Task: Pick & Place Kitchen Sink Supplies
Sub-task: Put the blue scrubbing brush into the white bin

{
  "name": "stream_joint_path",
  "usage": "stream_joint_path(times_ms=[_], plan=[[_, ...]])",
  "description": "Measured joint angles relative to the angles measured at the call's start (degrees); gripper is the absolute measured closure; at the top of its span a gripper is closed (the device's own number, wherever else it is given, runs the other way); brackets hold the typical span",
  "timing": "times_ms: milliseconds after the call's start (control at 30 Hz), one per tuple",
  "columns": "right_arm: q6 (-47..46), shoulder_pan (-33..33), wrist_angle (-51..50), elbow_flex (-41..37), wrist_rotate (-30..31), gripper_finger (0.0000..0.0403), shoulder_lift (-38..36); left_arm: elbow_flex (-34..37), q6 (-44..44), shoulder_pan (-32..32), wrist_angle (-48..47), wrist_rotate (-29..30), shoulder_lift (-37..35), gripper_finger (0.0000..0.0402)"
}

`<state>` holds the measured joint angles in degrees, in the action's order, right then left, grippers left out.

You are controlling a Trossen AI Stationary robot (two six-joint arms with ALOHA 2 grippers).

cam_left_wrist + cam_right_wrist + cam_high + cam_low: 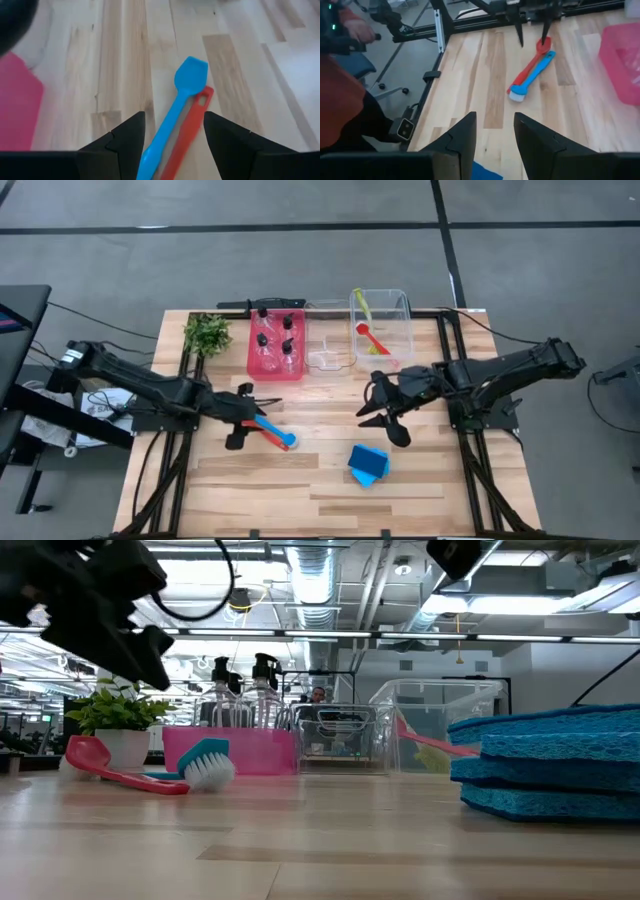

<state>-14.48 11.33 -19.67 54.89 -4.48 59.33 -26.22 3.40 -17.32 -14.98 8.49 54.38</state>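
Currently, my left claw (240,420) hangs low over the tabletop (300,500) with its fingers (125,142) spread wide, above the handle of the blue brush (274,430) and the head end of the red utensil (262,436). Both lie side by side, touching, flat on the wood; neither is grasped. My right claw (385,425) hovers above the tabletop centre, fingers (462,135) parted with nothing between them. The blue sponges (367,464) sit stacked just beside it, nearer the front edge. Four clear bottles (275,340) stand in the red bin (252,365). Another red utensil (372,338) and a yellow-green one (361,305) rest in the clear bin (405,310).
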Motion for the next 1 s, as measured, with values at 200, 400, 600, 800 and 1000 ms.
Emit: stream_joint_path(times_ms=[200, 400, 600, 800, 1000], plan=[[-0.6, 0.0, 0.0, 0.0, 0.0, 0.0276, 0.0, 0.0, -2.8, 0.0, 8.4, 0.0, 9.9, 0.0197], [-0.6, 0.0, 0.0, 0.0, 0.0, 0.0278, 0.0, 0.0, -4.7, 0.0, 11.7, -0.1, 17.8, 0.0197], [-0.6, 0.0, 0.0, 0.0, 0.0, 0.0278, 0.0, 0.0, -4.7, 0.0, 12.9, 1.4, 23.3, 0.0197], [-0.7, 0.0, 0.0, 0.0, 0.0, 0.0278, 0.0, -0.2, -4.5, 0.1, 13.9, 1.6, 26.4, 0.0197], [-0.7, 0.0, 0.0, 0.0, 0.0, 0.0278, 0.0, -0.2, -4.4, 0.1, 14.1, 1.0, 26.8, 0.0197]])
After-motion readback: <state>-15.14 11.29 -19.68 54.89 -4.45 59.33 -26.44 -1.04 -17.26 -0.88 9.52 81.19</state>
